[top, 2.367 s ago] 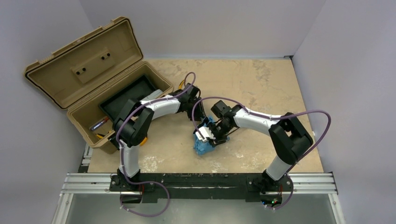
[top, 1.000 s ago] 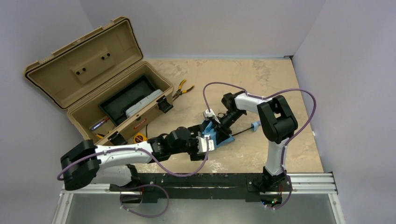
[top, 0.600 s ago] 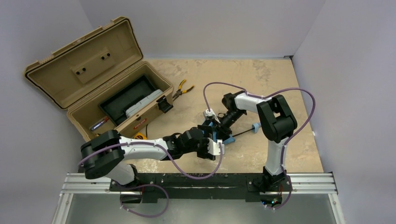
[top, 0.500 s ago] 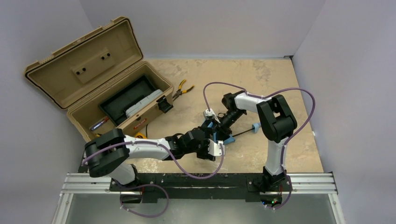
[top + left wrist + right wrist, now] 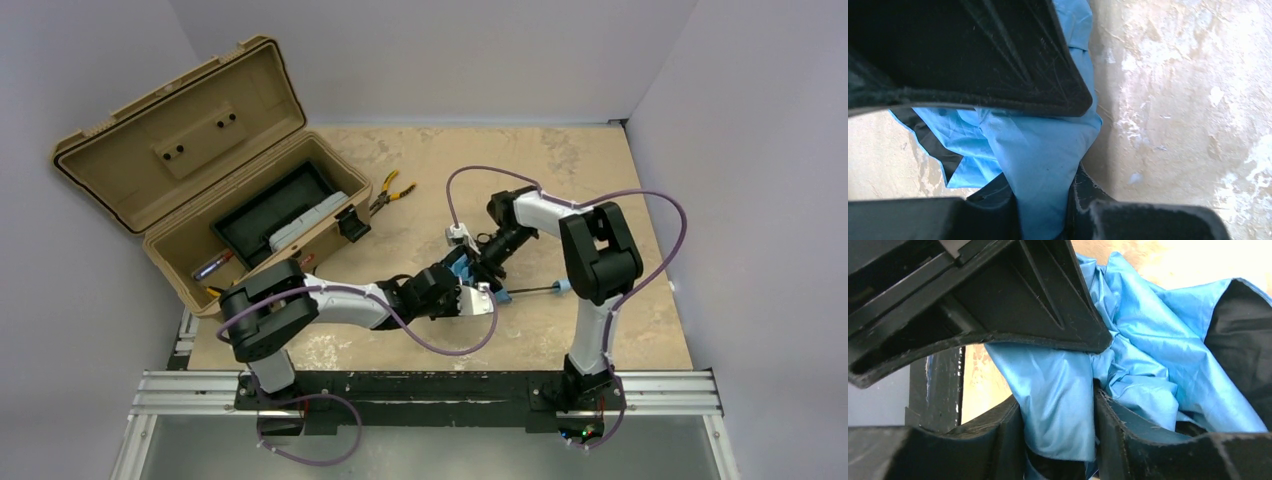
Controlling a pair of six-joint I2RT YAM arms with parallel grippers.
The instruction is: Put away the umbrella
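Observation:
The umbrella (image 5: 462,272) is a crumpled sky-blue bundle on the tabletop. Its thin black shaft runs right to the small blue handle (image 5: 563,288). My left gripper (image 5: 472,298) reaches in from the left at the bundle's near side. In the left wrist view the left gripper (image 5: 1043,210) is shut on a fold of the umbrella (image 5: 1038,150). My right gripper (image 5: 482,252) comes in from the far side. In the right wrist view the right gripper (image 5: 1058,440) has a fold of the umbrella (image 5: 1148,340) between its jaws.
A tan toolbox (image 5: 110,160) stands open at the back left, with a black tray (image 5: 262,212) inside. Yellow-handled pliers (image 5: 392,188) lie just right of it. A metal rail (image 5: 430,390) runs along the near edge, and grey walls close the sides.
My left arm swung to the umbrella's near side and its gripper closed on the fabric. The right gripper, bundle and handle shifted slightly right.

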